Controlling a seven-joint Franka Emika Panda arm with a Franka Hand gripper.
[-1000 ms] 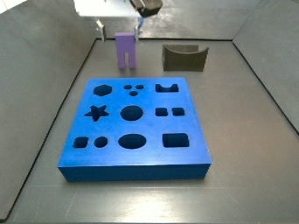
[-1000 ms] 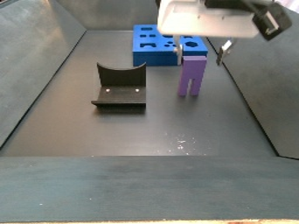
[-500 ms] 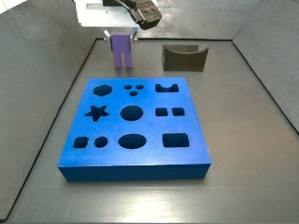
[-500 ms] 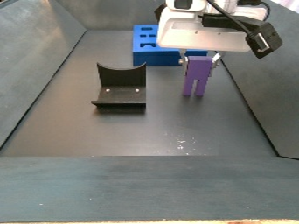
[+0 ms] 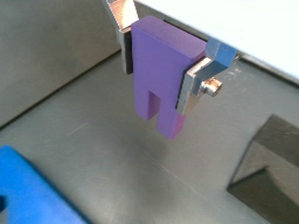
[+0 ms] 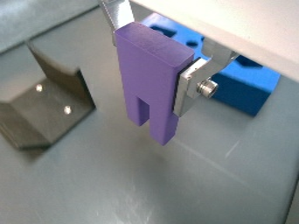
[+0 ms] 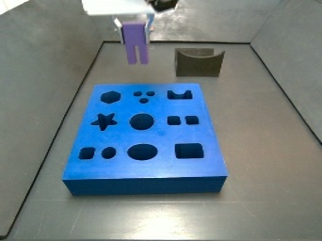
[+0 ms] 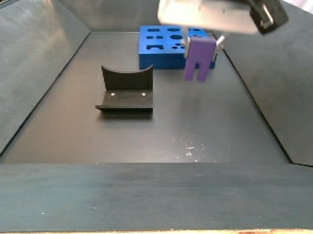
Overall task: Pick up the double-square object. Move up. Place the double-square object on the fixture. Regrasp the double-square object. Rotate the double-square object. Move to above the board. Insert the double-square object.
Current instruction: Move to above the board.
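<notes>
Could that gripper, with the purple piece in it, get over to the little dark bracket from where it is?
Probably yes. The gripper holds the double-square object clear above the floor, and nothing stands between it and the fixture; the board lies off to one side.

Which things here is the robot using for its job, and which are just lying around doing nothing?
Used for the job:
- small purple plastic block, lifted off the floor, clamped in the gripper
- dark brown notched fixture, standing on the floor
- big blue board with shaped holes

Just lying around:
- nothing that I can see; only the grey floor and walls.
</notes>
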